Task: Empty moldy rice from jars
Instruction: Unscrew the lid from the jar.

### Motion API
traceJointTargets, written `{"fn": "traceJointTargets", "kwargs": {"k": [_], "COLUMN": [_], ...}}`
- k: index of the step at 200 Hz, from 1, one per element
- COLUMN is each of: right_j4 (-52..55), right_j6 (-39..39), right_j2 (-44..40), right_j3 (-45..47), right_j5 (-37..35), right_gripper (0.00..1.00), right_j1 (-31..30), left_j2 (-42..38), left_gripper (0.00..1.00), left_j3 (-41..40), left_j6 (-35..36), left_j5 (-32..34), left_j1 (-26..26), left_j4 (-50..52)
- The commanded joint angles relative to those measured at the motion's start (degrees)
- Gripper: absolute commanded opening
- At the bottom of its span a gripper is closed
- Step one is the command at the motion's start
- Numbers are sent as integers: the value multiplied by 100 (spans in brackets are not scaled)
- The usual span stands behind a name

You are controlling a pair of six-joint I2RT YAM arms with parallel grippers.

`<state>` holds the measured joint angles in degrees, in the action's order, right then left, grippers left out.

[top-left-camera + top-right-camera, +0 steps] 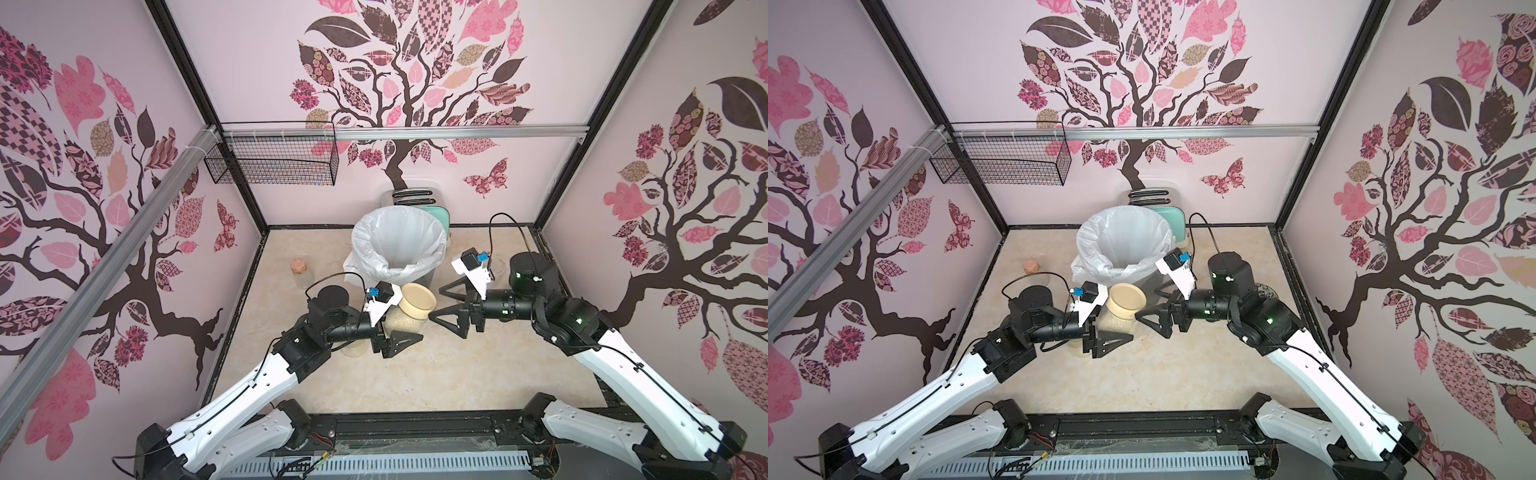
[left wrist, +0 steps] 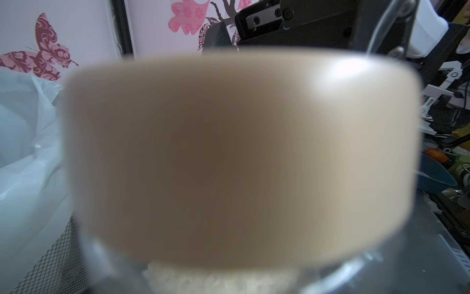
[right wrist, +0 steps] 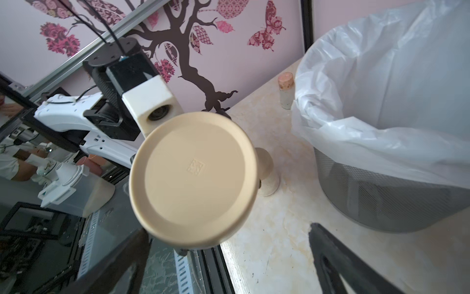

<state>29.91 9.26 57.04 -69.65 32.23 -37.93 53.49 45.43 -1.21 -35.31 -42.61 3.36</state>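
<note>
Both top views are showing the left gripper (image 1: 398,332) reaching in from lower left, clamped on a tilted clear glass jar (image 1: 412,321) at frame centre. Moldy rice (image 1: 397,323) is sitting inside as pale loose grains, under a smooth round beige lid (image 1: 417,297). Right gripper (image 1: 439,304) is hovering level just right of the lid, its black triangular jaws standing wide apart and empty. Mesh bin (image 1: 440,237) with crinkly white liner is sitting just above the jar.
</note>
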Motion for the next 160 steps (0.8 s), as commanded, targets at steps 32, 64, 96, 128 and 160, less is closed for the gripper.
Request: {"fn": "traceJointTargets", "kwargs": {"k": [32, 64, 96, 128, 160], "right_j4": [321, 349, 357, 430, 381], "right_j6": [835, 855, 873, 825, 766], "right_j2": [228, 594, 777, 910, 971], "right_j3": [-732, -858, -929, -999, -1007], "right_j5": [-1349, -1341, -1370, -1420, -1364], "right_gripper": [99, 100, 100, 100, 100], "right_j1": [-623, -775, -810, -896, -922], "left_j2": [42, 182, 256, 324, 432], "left_gripper": [64, 63, 62, 63, 62], "left_j3": [54, 86, 119, 155, 212], "left_j6": [284, 288, 317, 315, 311], "left_j5": [283, 274, 285, 246, 185], "left_j1": [7, 7, -2, -2, 1], "left_j4": [-602, -729, -757, -819, -850]}}
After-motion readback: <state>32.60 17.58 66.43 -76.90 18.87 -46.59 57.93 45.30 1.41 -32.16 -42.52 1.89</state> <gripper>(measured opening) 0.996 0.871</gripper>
